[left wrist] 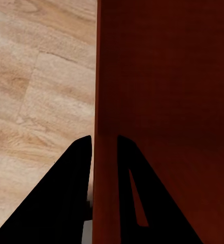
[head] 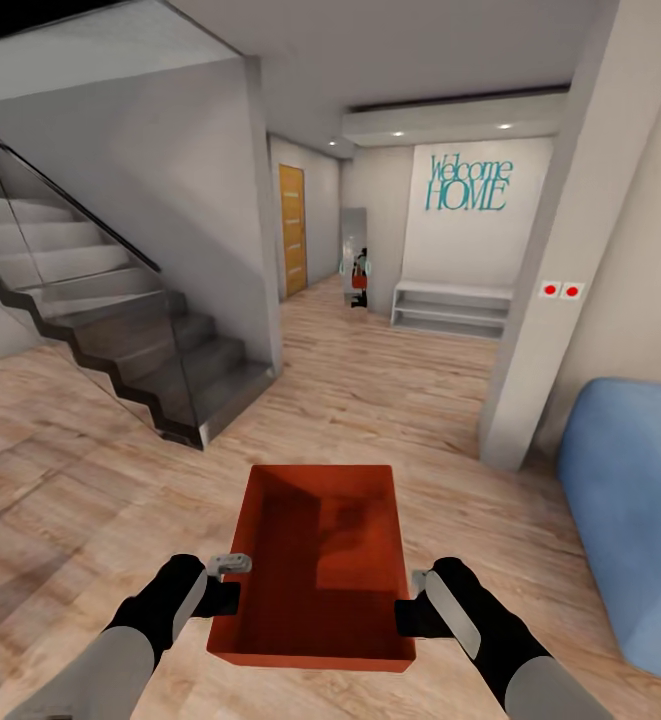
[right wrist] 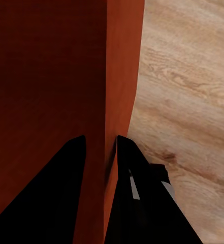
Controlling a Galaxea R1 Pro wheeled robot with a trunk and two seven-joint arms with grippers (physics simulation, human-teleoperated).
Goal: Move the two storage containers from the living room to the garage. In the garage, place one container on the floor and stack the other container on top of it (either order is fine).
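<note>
One red-orange storage container (head: 320,565) hangs low in front of me in the head view, open top up, over light wood-plank flooring. My left gripper (head: 232,598) is shut on its left wall and my right gripper (head: 406,617) is shut on its right wall. In the left wrist view the two black fingers (left wrist: 73,173) straddle the thin container wall (left wrist: 105,127), one on each side. The right wrist view shows the same pinch on the other container wall (right wrist: 109,127) with black fingers (right wrist: 127,168). The container is empty.
A grey staircase (head: 130,330) with a glass side rises at the left. A blue sofa (head: 635,500) stands at the right beside a white pillar (head: 550,300). Ahead, a hallway leads past a white shelf (head: 452,308) and an orange door (head: 292,228).
</note>
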